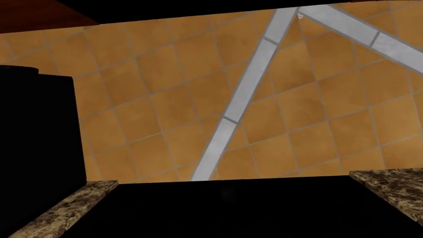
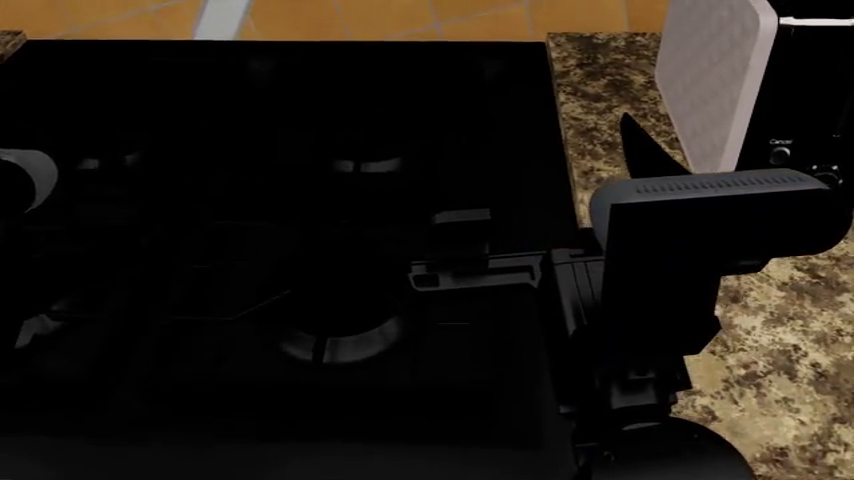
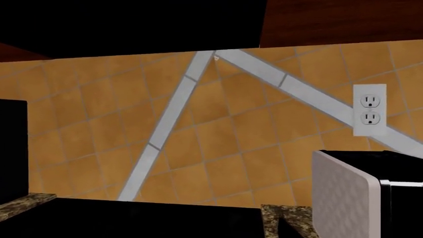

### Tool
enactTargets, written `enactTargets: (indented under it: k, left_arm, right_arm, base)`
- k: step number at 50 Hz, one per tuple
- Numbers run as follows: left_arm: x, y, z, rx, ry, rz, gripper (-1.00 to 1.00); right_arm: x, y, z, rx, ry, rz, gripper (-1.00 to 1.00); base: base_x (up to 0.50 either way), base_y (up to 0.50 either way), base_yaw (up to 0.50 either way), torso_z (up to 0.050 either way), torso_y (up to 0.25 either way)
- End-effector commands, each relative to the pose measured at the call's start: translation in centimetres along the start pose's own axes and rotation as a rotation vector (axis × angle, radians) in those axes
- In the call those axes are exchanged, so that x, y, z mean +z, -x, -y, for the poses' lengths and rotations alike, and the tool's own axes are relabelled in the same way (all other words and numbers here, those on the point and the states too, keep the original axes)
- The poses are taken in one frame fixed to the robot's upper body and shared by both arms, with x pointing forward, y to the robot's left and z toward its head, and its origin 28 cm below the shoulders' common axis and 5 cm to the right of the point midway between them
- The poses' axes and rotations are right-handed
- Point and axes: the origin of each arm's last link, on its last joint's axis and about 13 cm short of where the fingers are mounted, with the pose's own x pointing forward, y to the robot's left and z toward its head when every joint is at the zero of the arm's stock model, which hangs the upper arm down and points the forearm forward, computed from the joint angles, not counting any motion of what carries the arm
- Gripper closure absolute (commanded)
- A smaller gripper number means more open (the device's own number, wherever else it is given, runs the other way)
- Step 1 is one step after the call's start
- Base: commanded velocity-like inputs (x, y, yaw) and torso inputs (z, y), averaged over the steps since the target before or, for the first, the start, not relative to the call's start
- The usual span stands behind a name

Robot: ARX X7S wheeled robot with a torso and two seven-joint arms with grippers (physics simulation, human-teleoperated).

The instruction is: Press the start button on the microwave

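Note:
The microwave [image 2: 714,80] stands at the back right on the counter, with a white-grey side and a black front panel [image 2: 811,110] bearing a small "Cancel" label [image 2: 781,143] and round controls below it. It also shows in the right wrist view [image 3: 347,198]. My right arm's grey housing [image 2: 707,215] hangs in front of the microwave, and its dark gripper [image 2: 461,240] reaches left over the black stove, well short of the panel. Its jaws blend into the black. Only a grey part of my left arm [image 2: 20,180] shows at the left edge, and both wrist views are black where the jaws sit.
A wide black stove [image 2: 267,120] with burners [image 2: 334,345] fills the middle. Speckled granite counter [image 2: 787,350] lies to its right and under the microwave. An orange tiled backsplash [image 3: 218,139] with grey strips and a wall outlet [image 3: 369,110] stands behind.

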Motion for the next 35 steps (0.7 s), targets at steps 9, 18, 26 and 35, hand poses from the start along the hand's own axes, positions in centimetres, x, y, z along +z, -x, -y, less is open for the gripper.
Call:
enactTargets:
  k: [9, 18, 26, 35]
  left_arm:
    - [-0.25, 0.18, 0.10, -0.007, 0.002, 0.004, -1.00]
    - [-0.31, 0.26, 0.18, -0.010, 0.007, 0.001, -1.00]
    - [-0.18, 0.31, 0.17, -0.011, 0.007, 0.004, -1.00]
    - [-0.04, 0.36, 0.22, -0.012, 0.003, 0.008, -1.00]
  right_arm:
    - [0.01, 0.10, -0.17, 0.021, -0.013, 0.010, -1.00]
    - [0.00, 0.29, -0.22, 0.023, 0.007, 0.011, -1.00]
    - [0.03, 0.30, -0.25, 0.033, 0.008, 0.006, -1.00]
    - [0.04, 0.45, -0.24, 0.029, 0.001, 0.014, -1.00]
  base:
    - [0.42, -0.20, 0.00, 0.000, 0.002]
    - [0.20, -0.09, 0.00, 0.000, 0.000]
    - [0.04, 0.03, 0.00, 0.000, 0.000]
    - [0.14, 0.07, 0.00, 0.000, 0.001]
